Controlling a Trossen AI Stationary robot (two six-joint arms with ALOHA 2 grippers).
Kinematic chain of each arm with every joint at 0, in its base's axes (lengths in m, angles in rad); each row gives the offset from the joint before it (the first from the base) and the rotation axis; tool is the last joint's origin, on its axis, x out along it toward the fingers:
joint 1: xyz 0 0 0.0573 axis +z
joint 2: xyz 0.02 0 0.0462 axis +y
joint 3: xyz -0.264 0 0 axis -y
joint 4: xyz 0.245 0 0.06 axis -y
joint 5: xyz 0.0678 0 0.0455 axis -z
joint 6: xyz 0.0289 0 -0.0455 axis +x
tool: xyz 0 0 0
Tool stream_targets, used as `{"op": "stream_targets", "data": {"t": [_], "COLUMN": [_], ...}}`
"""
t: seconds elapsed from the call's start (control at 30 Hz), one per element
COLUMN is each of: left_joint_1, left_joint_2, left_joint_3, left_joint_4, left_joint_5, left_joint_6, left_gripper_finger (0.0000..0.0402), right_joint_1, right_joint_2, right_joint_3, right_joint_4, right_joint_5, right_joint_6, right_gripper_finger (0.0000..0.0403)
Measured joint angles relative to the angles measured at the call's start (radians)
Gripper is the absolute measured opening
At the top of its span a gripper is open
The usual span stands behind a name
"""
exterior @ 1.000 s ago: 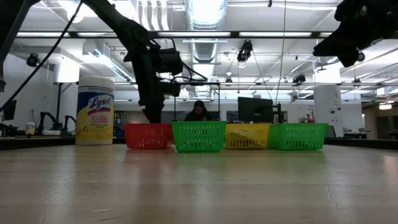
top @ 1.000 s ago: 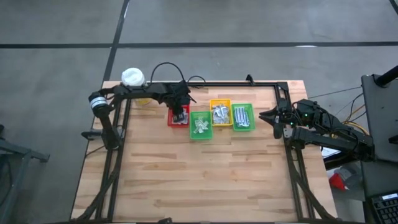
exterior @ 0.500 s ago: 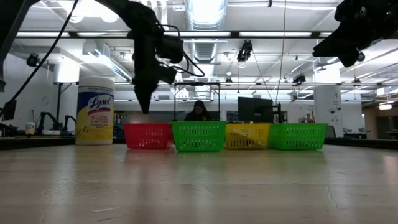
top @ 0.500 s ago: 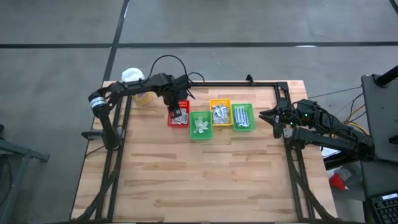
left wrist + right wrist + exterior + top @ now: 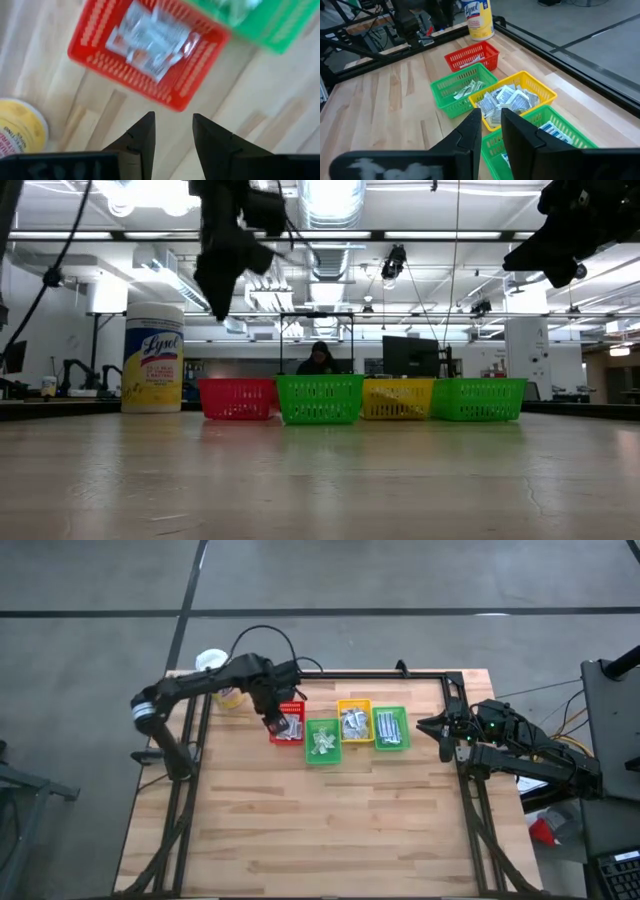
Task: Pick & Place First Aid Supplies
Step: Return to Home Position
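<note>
As the overhead camera looks straight down, the first aid supplies (image 5: pixel 352 722) show as pale clusters inside a row of four small baskets, just above the middle of the frame on the wooden table (image 5: pixel 300 820). From left to right, the red basket (image 5: pixel 289 724) holds white packets with red print (image 5: pixel 150 37). The green basket (image 5: pixel 322 741) beside it holds pale sachets (image 5: pixel 465 90), and the yellow basket (image 5: pixel 354 721) holds silvery crinkly wrappers (image 5: pixel 507 100). The second green basket (image 5: pixel 390 728) holds white strips with blue stripes (image 5: pixel 552 131). The baskets sit side by side, touching or nearly so.

The left gripper (image 5: pixel 173 117) hangs over bare wood just beside the red basket's left edge, its two dark fingers (image 5: pixel 142 137) spread with nothing between them. In the level view it sits high in the upper left, well above the baskets. The right gripper (image 5: pixel 491 112) waits at the right of the overhead frame, apart from the baskets, its fingers narrowly parted and empty.

A yellow Lysol canister (image 5: pixel 153 358) with a white cap stands in the upper left, near the red basket. Beyond the table a person (image 5: pixel 318 358) sits at a desk.
</note>
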Motion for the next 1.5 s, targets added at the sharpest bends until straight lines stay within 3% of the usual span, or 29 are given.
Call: {"op": "stream_targets", "data": {"t": [0.17,0.47,0.7,1.2,1.5], "left_joint_1": [-0.093,-0.286,-0.432,-0.485,-0.484], "left_joint_2": [-0.182,-0.565,-0.805,-1.106,-1.342], "left_joint_3": [-0.061,-0.276,-0.491,-0.839,-0.919], "left_joint_4": [0.154,0.489,0.715,1.020,0.980], "left_joint_5": [-0.041,-0.051,-0.185,-0.214,-0.200], "left_joint_6": [-0.119,-0.289,-0.373,-0.255,-0.160], "left_gripper_finger": [0.0124,0.0124,0.0124,0.0124,0.0124], "right_joint_1": [0.000,0.000,0.000,0.000,0.000], "right_joint_2": [0.000,0.000,0.000,0.000,0.000], "right_joint_3": [0.000,0.000,0.000,0.000,0.000], "right_joint_4": [0.000,0.000,0.000,0.000,0.000], "right_joint_5": [0.000,-0.001,-0.001,-0.002,-0.002], "right_joint_6": [0.000,0.000,0.000,0.000,0.000], "right_gripper_finger": [0.0080,0.0080,0.0069,0.0085,0.0080]}}
